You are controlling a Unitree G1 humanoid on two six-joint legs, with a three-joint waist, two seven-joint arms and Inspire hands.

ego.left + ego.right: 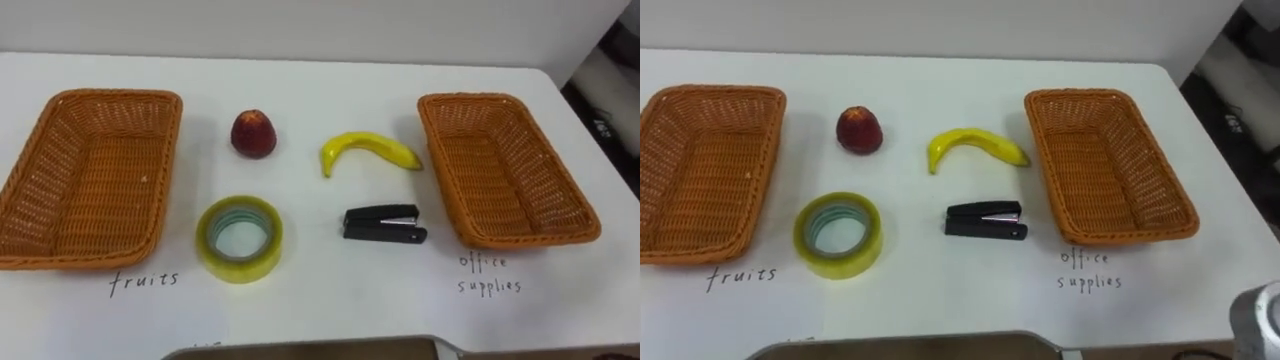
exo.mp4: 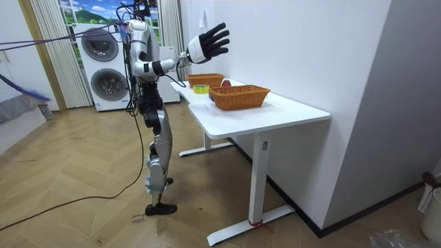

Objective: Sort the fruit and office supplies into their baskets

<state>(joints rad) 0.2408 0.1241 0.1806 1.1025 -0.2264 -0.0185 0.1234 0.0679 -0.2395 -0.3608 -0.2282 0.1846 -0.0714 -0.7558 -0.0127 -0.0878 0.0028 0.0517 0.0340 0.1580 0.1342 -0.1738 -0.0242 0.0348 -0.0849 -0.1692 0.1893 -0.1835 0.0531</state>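
Wicker baskets (image 1: 95, 180) flank four well-spaced items (image 1: 368, 150).

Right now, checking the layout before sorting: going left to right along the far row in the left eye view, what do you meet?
left basket → red fruit → banana → right basket

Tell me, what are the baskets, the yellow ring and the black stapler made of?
The left basket and right basket look like woven wicker or rattan: matte orange-brown strands crisscross. The yellow ring is tape, likely glossy translucent plastic film. The stapler: shiny black plastic or painted metal, can't tell which.
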